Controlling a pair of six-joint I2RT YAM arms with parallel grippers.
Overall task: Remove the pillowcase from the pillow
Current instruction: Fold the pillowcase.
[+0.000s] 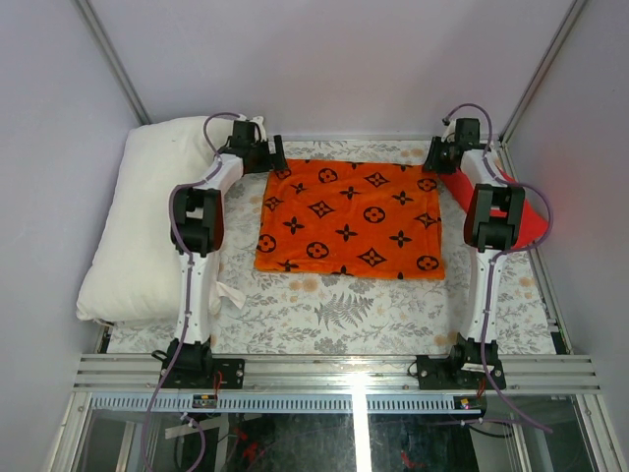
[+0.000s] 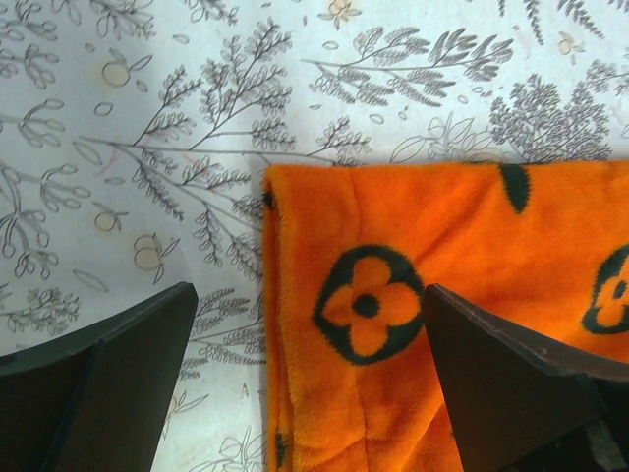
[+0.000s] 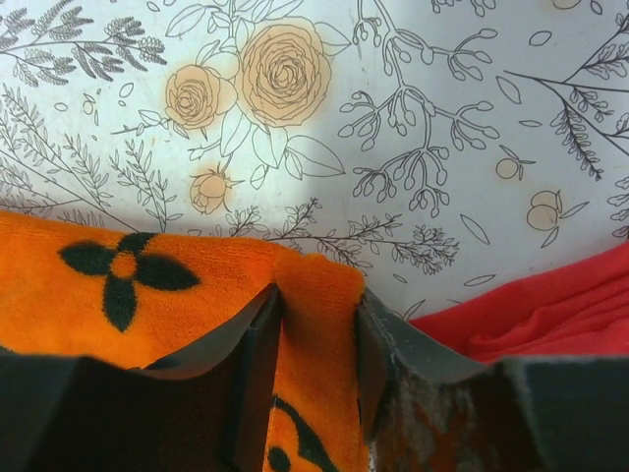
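Observation:
The orange pillowcase (image 1: pixel 349 218) with black motifs lies flat and spread out on the table's middle. The white pillow (image 1: pixel 147 226) lies bare along the left side, apart from it. My left gripper (image 1: pixel 270 157) hovers open over the pillowcase's far left corner; in the left wrist view the corner (image 2: pixel 442 246) lies between the wide-apart fingers of that gripper (image 2: pixel 310 334). My right gripper (image 1: pixel 437 157) is at the far right corner. In the right wrist view it (image 3: pixel 316 315) is closing on a raised fold of the pillowcase (image 3: pixel 98 305).
A plain red folded cloth (image 1: pixel 531 221) lies at the right edge, under the right arm; it also shows in the right wrist view (image 3: pixel 550 305). A floral-patterned covering (image 1: pixel 334 305) is spread over the table. Grey walls close in the back and sides.

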